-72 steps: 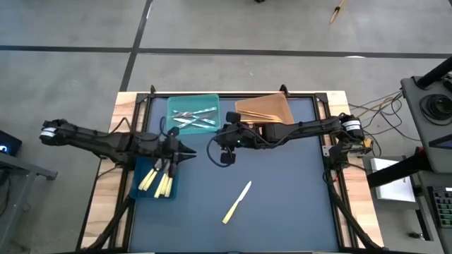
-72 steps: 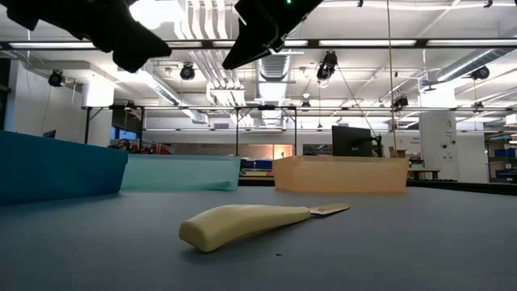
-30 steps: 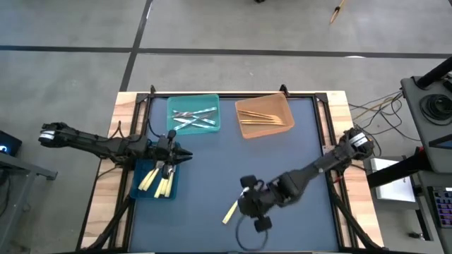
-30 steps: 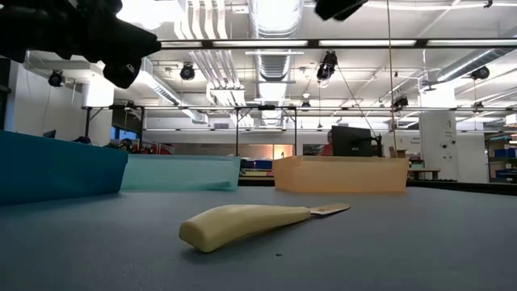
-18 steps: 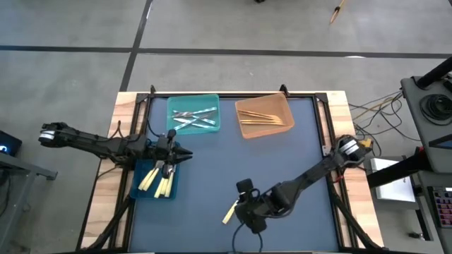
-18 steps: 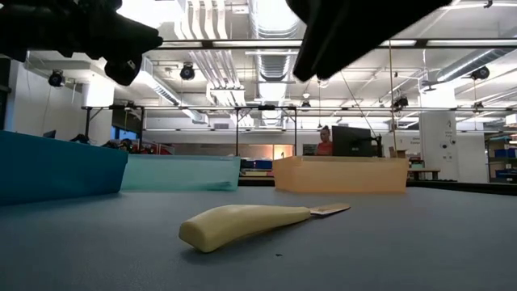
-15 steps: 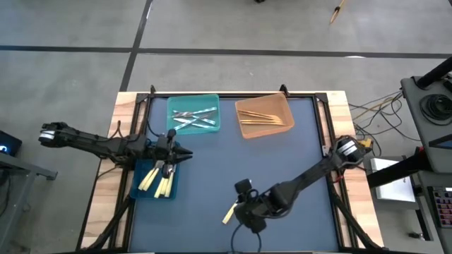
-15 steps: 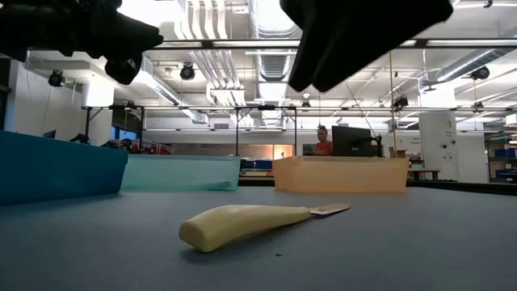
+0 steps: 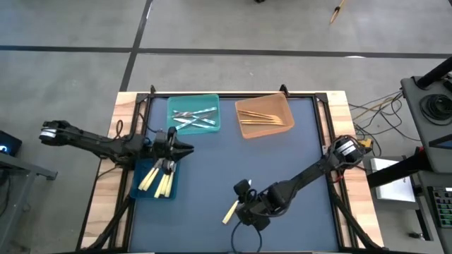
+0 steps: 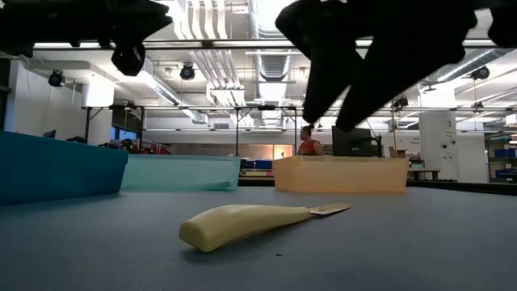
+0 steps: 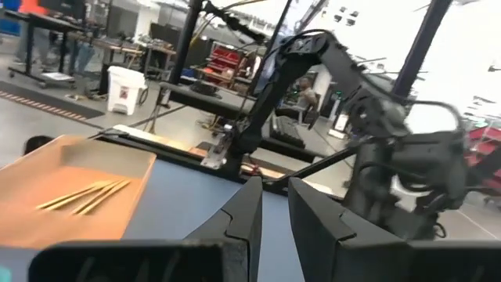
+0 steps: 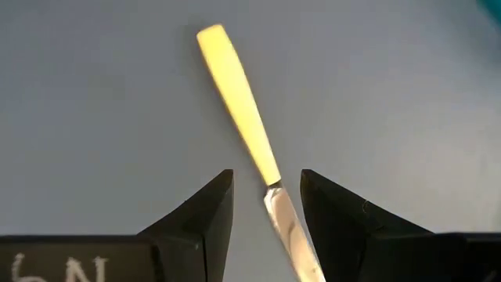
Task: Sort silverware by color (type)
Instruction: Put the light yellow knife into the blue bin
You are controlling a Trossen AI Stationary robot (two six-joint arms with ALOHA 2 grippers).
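Dark blue matting covers the bench [image 9: 296, 141], and near its front edge I see one pale yellow knife [image 9: 232, 210] lying flat on it, alone, well apart from the bins. From table height the knife's thick yellow handle [image 10: 242, 224] points toward the camera and its thin blade runs away behind.

My right claw [image 9: 247, 212] is low over that knife. Through its wrist camera the two fingers [image 12: 200, 215] stand apart, one on each side of the spot where handle meets blade, and I cannot tell if they touch it.

Farther back, a blue bin [image 9: 138, 189] at the left edge holds several yellow-handled pieces [image 9: 157, 180]. A teal bin [image 9: 173, 106] at the rear holds silvery grey pieces [image 9: 194, 118], and an orange bin [image 9: 282, 106] beside it holds orange-tan pieces [image 9: 265, 117].

My left claw [image 9: 185, 149] hangs above the blue bin's inner end, its fingers [image 11: 246, 215] nearly together with a narrow gap and nothing between them.

A person [image 10: 305, 141] shows in the room beyond the bench.
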